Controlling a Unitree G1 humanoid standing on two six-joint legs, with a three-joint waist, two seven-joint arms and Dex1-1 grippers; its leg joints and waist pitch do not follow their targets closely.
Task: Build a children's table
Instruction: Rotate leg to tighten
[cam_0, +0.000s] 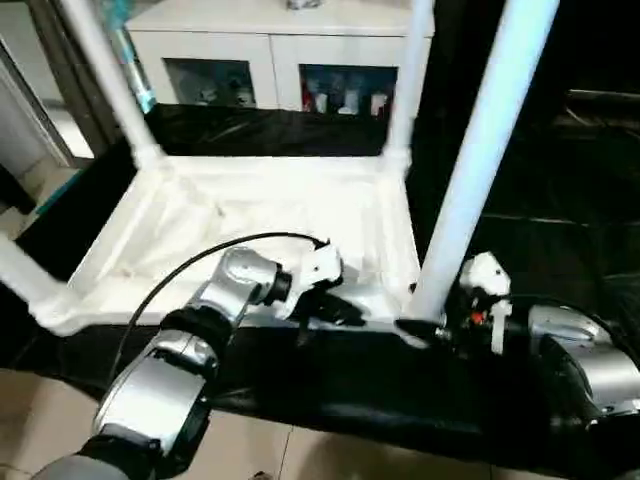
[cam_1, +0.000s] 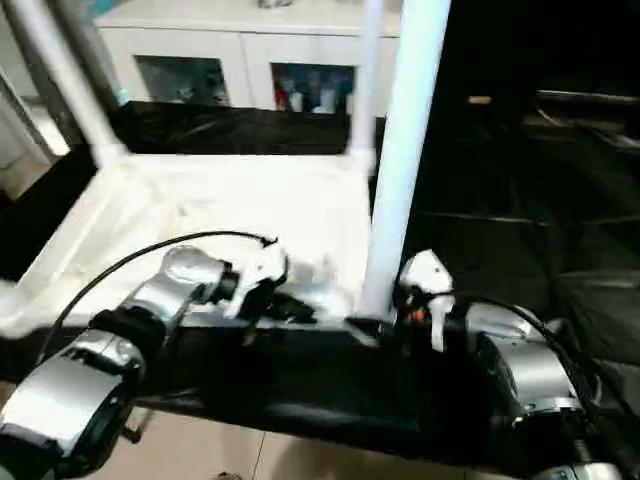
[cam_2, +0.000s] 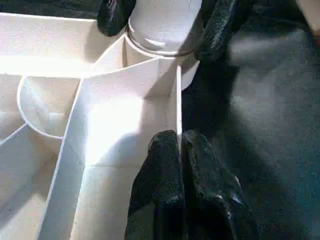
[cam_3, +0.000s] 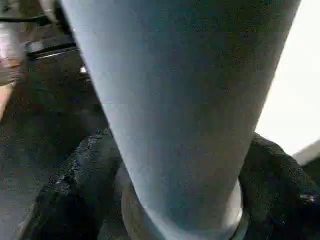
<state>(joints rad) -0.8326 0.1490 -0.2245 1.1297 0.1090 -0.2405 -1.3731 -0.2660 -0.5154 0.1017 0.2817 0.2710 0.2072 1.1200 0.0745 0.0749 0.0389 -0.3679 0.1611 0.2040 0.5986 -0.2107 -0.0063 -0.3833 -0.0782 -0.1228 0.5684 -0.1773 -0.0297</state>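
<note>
White plastic everywhere: the kids' table top (cam_0: 250, 225) lies upside down on the black-sheeted counter (cam_0: 330, 385), ribs up, with legs already standing in the far corners and another at the near-left corner.

The bit that matters is the near-right corner, roughly 4 o'clock from the middle of the top. The leg (cam_0: 470, 170) there stands nearly straight up out of its round socket (cam_2: 155, 47), long axis vertical with a slight lean.

The right gripper (cam_2: 162, 20) is the close one. Its fingers (cam_3: 75, 190) are spread, one on each side of the leg's base just above the socket. They hug it closely, though I can't say whether they're really squeezing.

The left gripper (cam_0: 330, 308) sits at about 9 o'clock from that leg, fingers (cam_2: 170, 185) pressed together, pinching the thin edge wall of the top, I'd guess to steady it.

So any push or twist to seat the leg has to run straight down the tube into the socket, and that's the right arm's job.
</note>
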